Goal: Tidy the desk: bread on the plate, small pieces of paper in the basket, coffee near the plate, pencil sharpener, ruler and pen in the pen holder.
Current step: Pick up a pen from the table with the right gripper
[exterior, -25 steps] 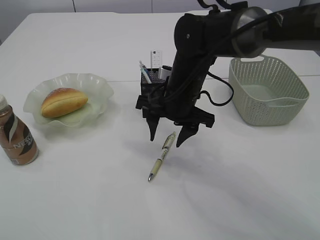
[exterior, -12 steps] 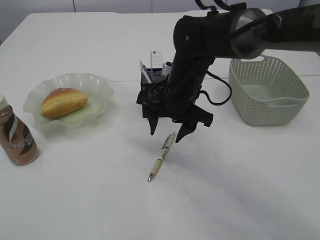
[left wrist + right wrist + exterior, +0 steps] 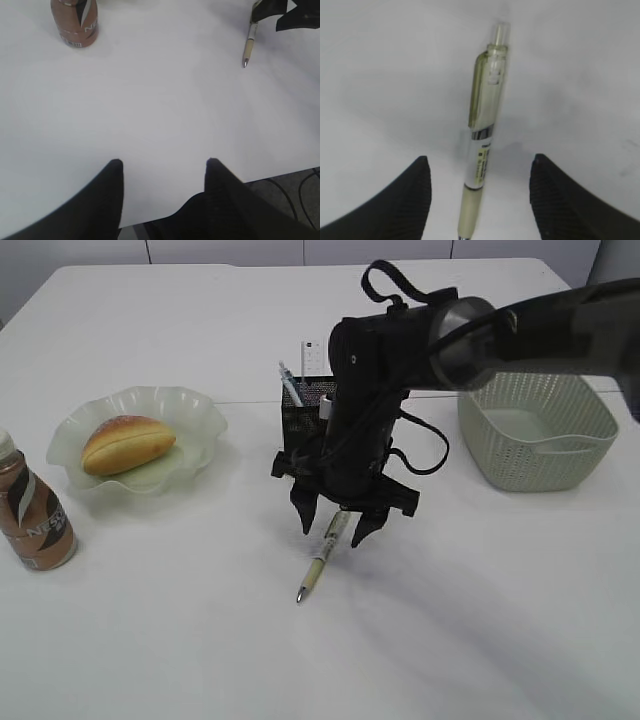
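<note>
Here, the right tool (image 3: 335, 523) straddles the pen (image 3: 322, 553), wide; left tool (image 3: 162, 167) partly open.

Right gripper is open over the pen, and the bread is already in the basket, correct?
Not quite: the bread lies on the plate, as the exterior view shows; the basket holds none. The right gripper is open over the pen.

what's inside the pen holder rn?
The pen holder has a white ruler and a slim clear pen-like item sticking out. The right arm hides its right side; the bottom isn't visible.
</note>
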